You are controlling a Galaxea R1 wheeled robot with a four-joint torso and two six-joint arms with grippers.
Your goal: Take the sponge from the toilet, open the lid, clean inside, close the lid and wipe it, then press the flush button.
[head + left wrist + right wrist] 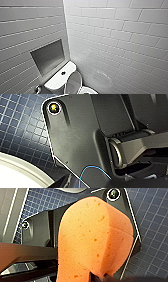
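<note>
The white toilet (58, 81) stands in the corner at the lower edge of the head view. Its lid (73, 82) is raised and leans back towards the tank. A slice of the bowl (86, 90) shows below the lid. The dark round flush button (63, 73) sits in the middle of the tank top. In the right wrist view the orange sponge (95, 238) looms large, pinched at one end by my right gripper (100, 276), which is shut on it. A curved white edge of the toilet (22, 170) passes through the left wrist view.
White-tiled walls meet in a corner behind the toilet. A recessed niche (47, 56) is set in the left wall above the tank. A small dark fitting (38, 88) sits beside the tank. The floor (22, 126) is dark blue small tile.
</note>
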